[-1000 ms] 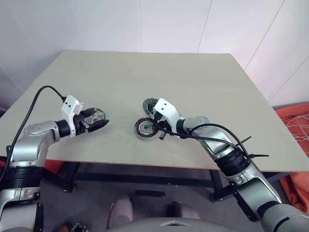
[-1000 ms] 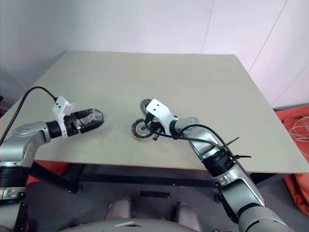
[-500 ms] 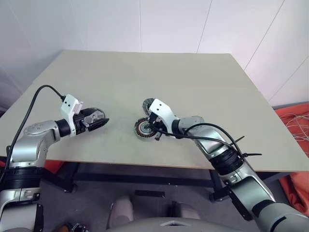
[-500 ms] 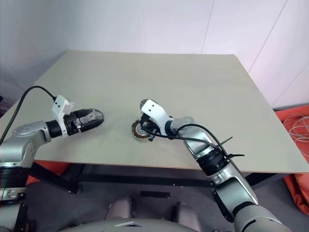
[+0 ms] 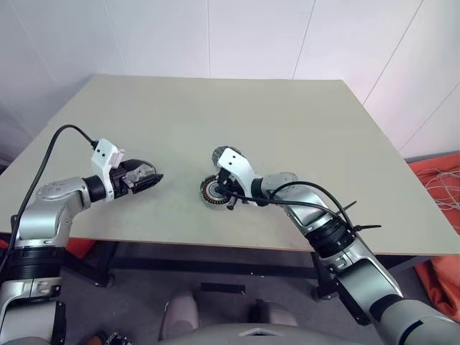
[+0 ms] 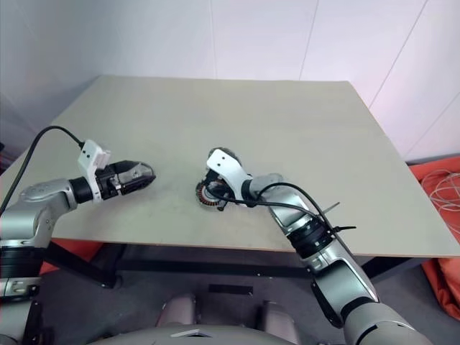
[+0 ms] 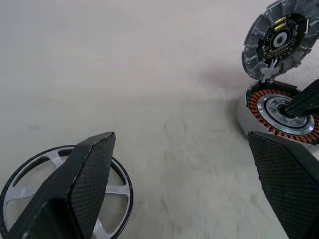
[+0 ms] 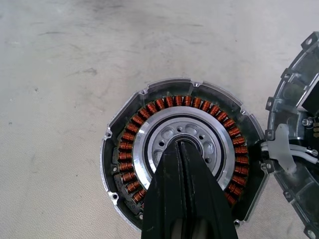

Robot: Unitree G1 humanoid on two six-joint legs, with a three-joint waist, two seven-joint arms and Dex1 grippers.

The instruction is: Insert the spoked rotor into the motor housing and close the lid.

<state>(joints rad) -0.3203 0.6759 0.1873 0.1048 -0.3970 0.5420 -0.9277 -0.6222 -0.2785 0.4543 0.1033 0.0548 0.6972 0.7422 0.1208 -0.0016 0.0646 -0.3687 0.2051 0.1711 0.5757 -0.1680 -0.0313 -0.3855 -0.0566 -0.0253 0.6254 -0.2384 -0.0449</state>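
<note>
Resting at frame centre on the beige tabletop (image 5: 287, 115), the squat dark copper-wound motor housing (image 8: 182, 149) has the right hand (image 8: 185, 149), fingers pressed together, at its hub. Its thin grey lid (image 7: 279, 37) stands tilted up beside it. At lower left, the left hand (image 7: 184, 184) is spread wide over the shiny six-spoked rotor (image 7: 117, 191).

Both arms are built of rounded silver-grey metal segments joined by black rings. Each wrist carries a blocky white plastic housing. The left pincer (image 5: 147, 179) has two black wedge-shaped fingers (image 7: 87, 172) with a fine dimpled texture. A black cable loops from the left wrist housing; another runs along the right forearm, bound with black zip ties.
</note>
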